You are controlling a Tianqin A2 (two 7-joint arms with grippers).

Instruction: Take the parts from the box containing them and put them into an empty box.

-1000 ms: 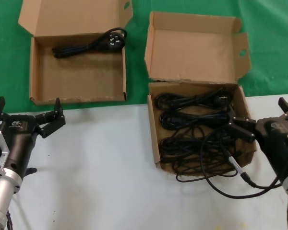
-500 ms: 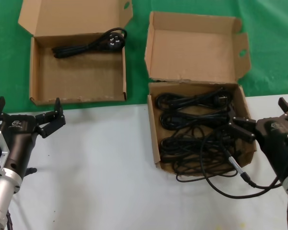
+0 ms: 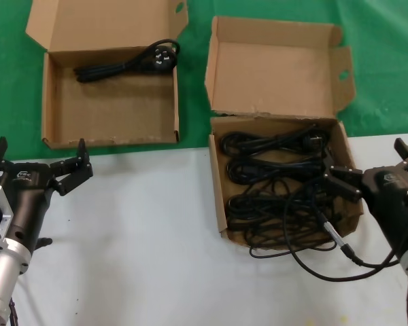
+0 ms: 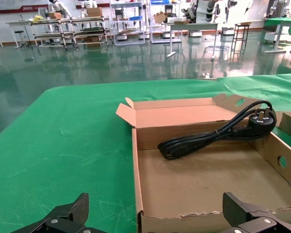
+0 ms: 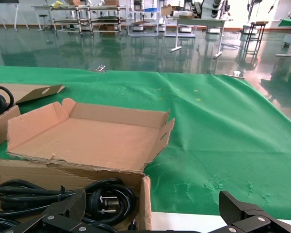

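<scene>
— Cords? 
— Tangled heap of power cords (image 3: pixel 279 190) in the squarer box (image 3: pixel 219 197); 1 cord (image 3: pixel 126 64) in the wider box (image 3: pixel 54 112).
— Grippers?
— Left gripper (image 3: pixel 37 163) spread wide before the wider box; right gripper (image 3: pixel 377 170) spread wide over the squarer box's right edge.

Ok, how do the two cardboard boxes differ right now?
The left box holds a single power cord lying along its back wall; the right box is crowded with tangled cords. The left box's tray is wider than deep, the right box's nearly square. The left box sits wholly on the green cloth; the right box's tray rests on the white table. Both are brown corrugated cardboard with lids open.
</scene>
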